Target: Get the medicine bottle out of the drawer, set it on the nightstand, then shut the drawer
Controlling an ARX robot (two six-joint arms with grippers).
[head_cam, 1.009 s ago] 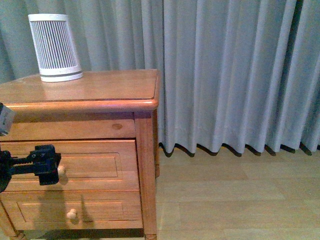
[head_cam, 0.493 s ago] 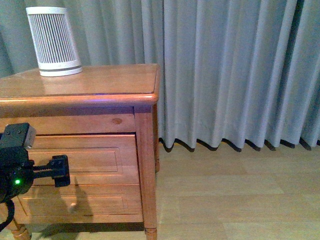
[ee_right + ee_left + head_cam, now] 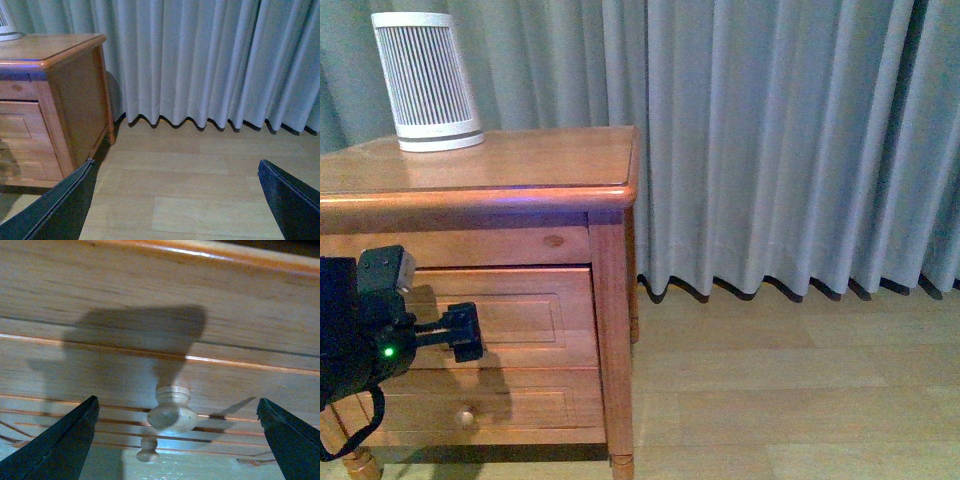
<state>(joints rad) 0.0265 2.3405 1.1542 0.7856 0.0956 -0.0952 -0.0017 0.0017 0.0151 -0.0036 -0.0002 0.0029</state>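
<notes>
Sliding rightward across the front of the nightstand (image 3: 520, 165), the left gripper (image 3: 468, 333) now hangs further along the upper drawer than it did a second ago.

One grey curtain (image 3: 780, 140) falls behind the nightstand, and pale floor (image 3: 800, 390) runs off to the nightstand's right. One ribbed white device (image 3: 428, 85) stands at the back of the nightstand's top. Two drawers sit in the nightstand's front, and both appear shut: the drawer (image 3: 520, 310) above and the lower drawer (image 3: 540, 405) beneath it.

Two grippers show. The left one's fingers (image 3: 70, 435) are spread wide either side of the upper knob (image 3: 172, 412), clear of it. The right gripper (image 3: 175, 165), likewise spread and holding nothing, hovers over the floor to the nightstand's right.

Two knobs are counted, the second being the lower knob (image 3: 467, 415).

No medicine bottle is in view; it is presumably inside the shut drawer.

Opening the drawer looks to be the step in hand. The next move calls for pinching the upper knob squarely and pulling straight out from the nightstand.
</notes>
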